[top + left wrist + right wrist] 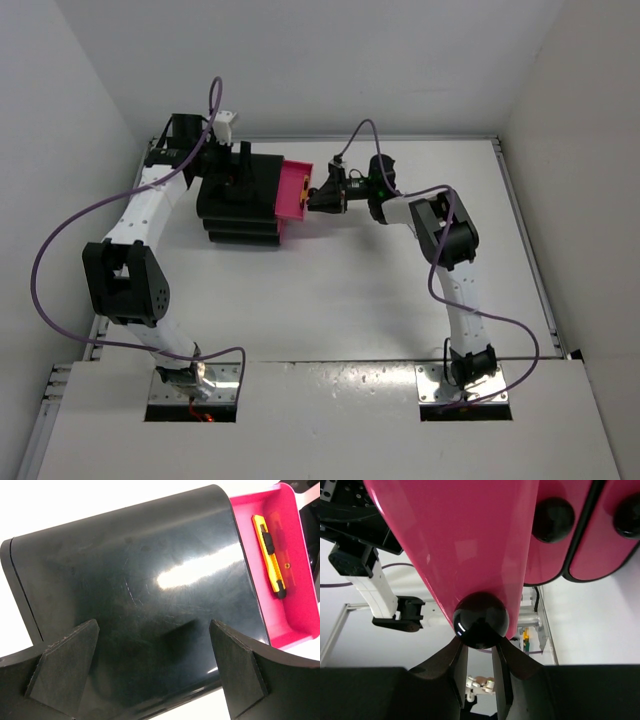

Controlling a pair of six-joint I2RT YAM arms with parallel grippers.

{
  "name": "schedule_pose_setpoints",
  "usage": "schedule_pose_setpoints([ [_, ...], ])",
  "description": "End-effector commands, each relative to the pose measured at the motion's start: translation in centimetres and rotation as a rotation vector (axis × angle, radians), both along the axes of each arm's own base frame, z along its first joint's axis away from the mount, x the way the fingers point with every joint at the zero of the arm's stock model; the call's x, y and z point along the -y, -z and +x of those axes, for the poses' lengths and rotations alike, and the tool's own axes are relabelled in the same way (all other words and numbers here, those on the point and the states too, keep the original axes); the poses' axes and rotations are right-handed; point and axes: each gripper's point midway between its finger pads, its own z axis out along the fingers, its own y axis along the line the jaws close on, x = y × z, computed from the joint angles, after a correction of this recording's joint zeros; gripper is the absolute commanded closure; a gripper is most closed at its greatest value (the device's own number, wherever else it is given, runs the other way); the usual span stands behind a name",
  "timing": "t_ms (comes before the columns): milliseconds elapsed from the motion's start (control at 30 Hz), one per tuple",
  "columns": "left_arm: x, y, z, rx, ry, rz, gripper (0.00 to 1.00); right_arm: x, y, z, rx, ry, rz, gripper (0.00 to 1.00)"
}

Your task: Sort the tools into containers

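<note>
The black cabinet (238,195) has its top pink drawer (291,190) pulled out to the right. Inside this drawer (295,540) lies a slim yellow-and-black tool (270,555), lengthwise along the drawer floor. My right gripper (312,197) is at the drawer's front. In the right wrist view the gripper (480,642) is shut on the round black knob (481,620), a finger touching each side. My left gripper (154,655) hovers open over the cabinet's glossy top (140,595), holding nothing. No other tools show.
Two more pink drawers (545,555) (605,545) with black knobs (553,519) sit shut below the open one. White walls enclose the table (380,290) on the back and both sides. Purple cables loop off both arms.
</note>
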Motion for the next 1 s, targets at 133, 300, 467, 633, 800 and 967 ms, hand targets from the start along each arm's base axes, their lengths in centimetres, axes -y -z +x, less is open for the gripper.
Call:
schedule_pose_setpoints([
  [133,0.8,3.2,-2.5,-0.127,0.015,-0.001,0.0,-2.8,-0.7,0.1,0.092,-0.011,0.034,0.74],
  [300,0.7,3.6,-2.7,-0.133,0.021,0.006,0.0,-4.5,-0.5,0.0,0.108,-0.024,0.044,0.74],
  [467,0.8,4.2,-3.1,-0.151,0.028,0.0,0.0,-5.8,-0.8,0.4,0.138,-0.032,0.059,0.73],
  [633,0.8,5.0,-3.2,-0.17,0.028,0.001,0.0,-7.2,-0.6,-0.1,0.156,-0.052,0.07,0.69],
  [800,0.8,5.6,-3.5,-0.181,0.027,0.002,0.0,-7.9,-1.6,0.0,0.195,-0.051,0.087,0.58],
  [967,0.8,5.6,-3.2,-0.181,0.027,0.002,0.0,-8.7,-1.0,-0.5,0.165,-0.07,0.071,0.52],
])
